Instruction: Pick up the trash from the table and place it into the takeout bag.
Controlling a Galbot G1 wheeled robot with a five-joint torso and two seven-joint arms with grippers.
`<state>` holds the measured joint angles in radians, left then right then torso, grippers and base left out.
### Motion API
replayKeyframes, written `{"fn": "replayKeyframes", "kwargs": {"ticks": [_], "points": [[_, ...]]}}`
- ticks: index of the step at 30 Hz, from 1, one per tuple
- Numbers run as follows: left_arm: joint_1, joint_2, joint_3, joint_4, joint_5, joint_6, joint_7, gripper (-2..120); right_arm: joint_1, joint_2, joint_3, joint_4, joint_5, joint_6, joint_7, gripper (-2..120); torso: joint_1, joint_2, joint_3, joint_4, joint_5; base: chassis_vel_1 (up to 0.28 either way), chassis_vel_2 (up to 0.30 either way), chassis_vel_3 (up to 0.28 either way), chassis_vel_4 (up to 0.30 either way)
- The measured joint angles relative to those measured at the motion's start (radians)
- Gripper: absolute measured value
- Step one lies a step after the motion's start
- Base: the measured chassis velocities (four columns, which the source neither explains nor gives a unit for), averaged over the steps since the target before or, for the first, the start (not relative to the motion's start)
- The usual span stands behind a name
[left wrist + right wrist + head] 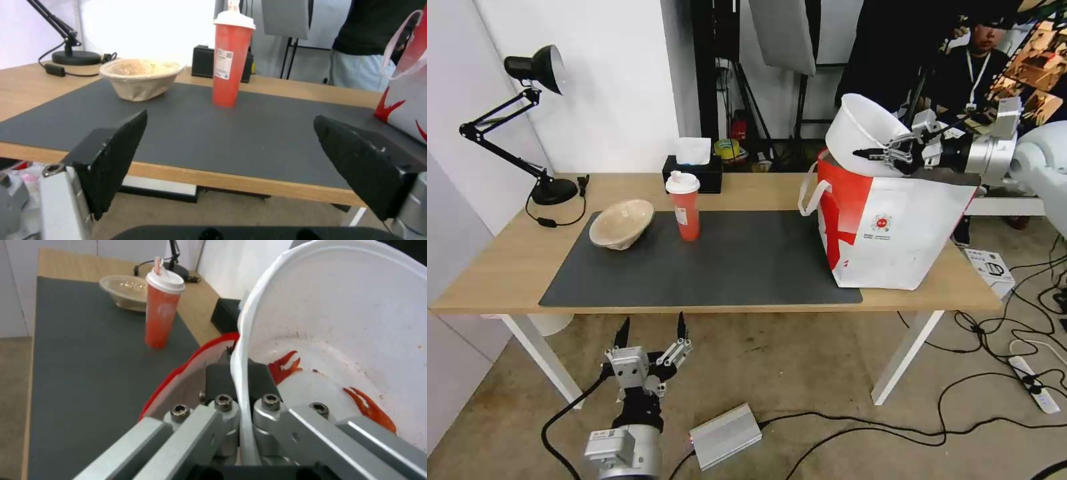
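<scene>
Above the open top of the takeout bag (894,227), the right hand (872,155) pinches the rim of the large white bowl (860,133), its arm reaching in level from the right, the bowl tipped on its side over the bag's far left corner. The right wrist view reveals what the head view cannot: red scraps (285,365) clinging inside the white bowl (347,323), the thin rim clamped between the two dark finger pads (262,380), and the bag's red edge (186,370) just beneath.

The bag stands at the right end of the bench (507,267), partly on the dark grey mat (720,267). Left of it on the mat stand the tall red cup (686,207) with its white lid, upright, and the shallow beige pulp bowl (620,223) near the mat's far left corner. A black tissue box (694,175) sits behind the cup; a black desk lamp (540,133) occupies the far left.

The left hand (650,330) is held level in front of the bench's near edge, a little above the table top, pointing toward it, fingers spread wide with nothing between them. Its wrist view looks across the mat at the red cup (231,60) and pulp bowl (140,78) between its two black fingers (115,156).
</scene>
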<state>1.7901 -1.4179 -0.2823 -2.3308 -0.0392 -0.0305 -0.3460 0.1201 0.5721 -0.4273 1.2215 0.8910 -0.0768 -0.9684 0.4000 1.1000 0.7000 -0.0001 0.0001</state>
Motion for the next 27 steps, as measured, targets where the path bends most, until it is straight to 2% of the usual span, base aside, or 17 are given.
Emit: {"fn": "replayKeyframes", "kwargs": {"ticks": [2,4,6,7,10,12,16,17,21,23,27], "points": [[0.001,0.000,0.002,0.001,0.002,0.000,0.000,100,-0.014,-0.002,0.013,0.003,0.000,0.000,0.006,0,0.000,0.000,0.000,0.0001,0.0000,0.000,0.000,0.000,0.000],[0.001,-0.001,0.003,0.002,0.003,0.000,0.000,100,-0.017,-0.004,0.016,0.005,0.000,0.000,0.008,4,0.000,0.000,0.000,0.0001,0.0000,0.000,0.000,0.000,0.000],[0.002,-0.001,0.004,0.002,0.004,0.000,0.000,100,-0.025,-0.008,0.023,0.009,0.003,0.001,0.016,14,0.000,0.000,0.000,0.0000,0.0000,0.000,0.000,0.000,0.000],[0.002,-0.001,0.004,0.002,0.004,0.000,0.000,100,-0.025,-0.008,0.023,0.009,0.003,0.001,0.016,14,0.000,0.000,0.000,0.0000,0.0000,0.000,0.000,0.000,0.000],[0.003,-0.001,0.005,0.002,0.005,-0.001,0.000,100,-0.027,-0.014,0.026,0.013,0.007,0.001,0.023,30,0.000,0.000,0.000,0.0000,-0.0001,0.000,0.000,0.000,0.000],[0.004,-0.001,0.005,0.002,0.007,-0.001,0.000,100,-0.027,-0.015,0.027,0.015,0.008,0.002,0.027,34,0.000,0.000,0.000,0.0000,0.0000,0.000,0.000,0.000,0.000],[0.009,-0.002,0.007,0.002,0.012,-0.002,0.000,100,-0.025,-0.017,0.028,0.020,0.012,0.003,0.034,50,0.000,0.000,0.000,0.0001,-0.0001,0.000,0.000,0.000,0.000],[0.009,-0.002,0.007,0.002,0.012,-0.002,0.000,100,-0.025,-0.017,0.028,0.020,0.012,0.003,0.034,50,0.000,0.000,0.000,0.0001,-0.0001,0.000,0.000,0.000,0.000],[0.011,-0.005,0.011,0.002,0.014,-0.004,0.000,100,-0.025,-0.021,0.028,0.033,0.011,0.003,0.036,69,0.000,0.000,0.000,0.0001,0.0000,0.000,0.000,0.000,0.000],[0.011,-0.005,0.011,0.002,0.014,-0.004,0.000,100,-0.025,-0.021,0.028,0.033,0.011,0.003,0.036,69,0.000,0.000,0.000,0.0001,0.0000,0.000,0.000,0.000,0.000],[0.010,0.005,0.004,-0.001,0.011,-0.005,0.000,100,-0.017,-0.024,0.025,0.051,0.009,0.002,0.037,92,0.000,0.000,0.000,0.0001,-0.0001,0.000,0.000,0.000,0.000]]}}
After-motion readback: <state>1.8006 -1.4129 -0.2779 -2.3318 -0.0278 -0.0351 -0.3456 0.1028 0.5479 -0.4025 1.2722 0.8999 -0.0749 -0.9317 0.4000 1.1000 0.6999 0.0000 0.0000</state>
